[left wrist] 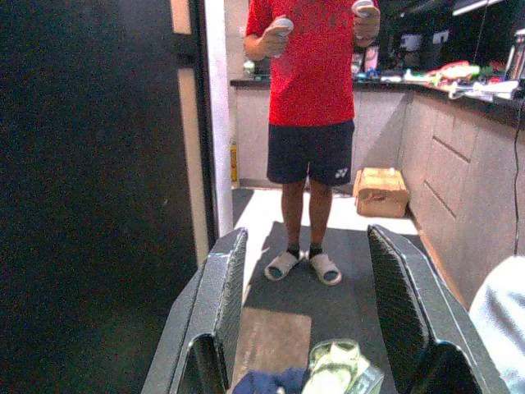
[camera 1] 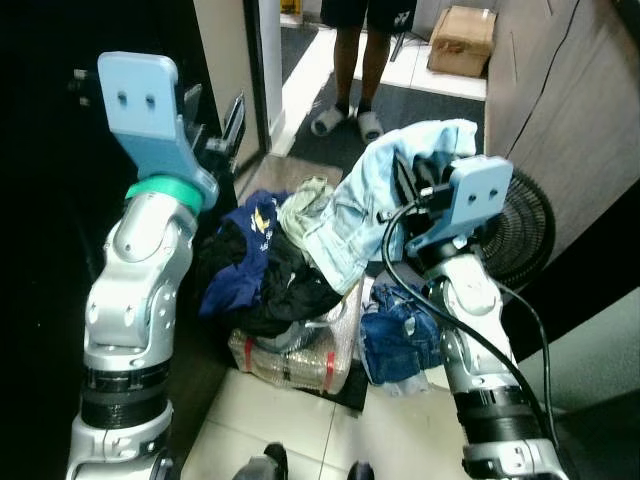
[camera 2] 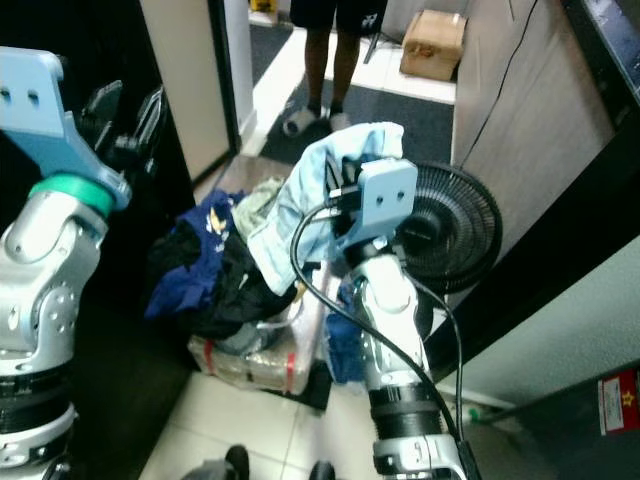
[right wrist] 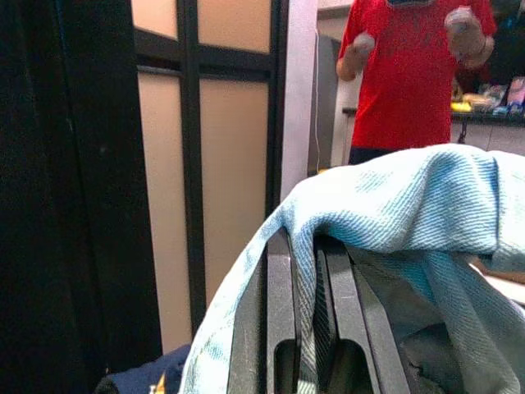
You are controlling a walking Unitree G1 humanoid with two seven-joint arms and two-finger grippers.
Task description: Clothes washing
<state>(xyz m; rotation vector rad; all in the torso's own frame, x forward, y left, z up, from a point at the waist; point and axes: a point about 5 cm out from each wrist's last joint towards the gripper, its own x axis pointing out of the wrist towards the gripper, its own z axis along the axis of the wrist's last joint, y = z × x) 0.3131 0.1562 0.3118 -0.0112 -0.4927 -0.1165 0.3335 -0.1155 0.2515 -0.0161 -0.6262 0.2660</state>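
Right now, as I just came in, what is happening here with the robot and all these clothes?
The robot is sorting laundry. Its right pincer is shut on a light blue denim garment, lifted above a pile of clothes on the floor. The left pincer is raised, open and holds nothing. A pair of dark blue jeans lies by a black fan. A person in a red shirt stands ahead, holding controllers.

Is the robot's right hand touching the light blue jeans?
Touching. The right wrist view shows the jeans draped over and pinched between the right gripper's fingers.
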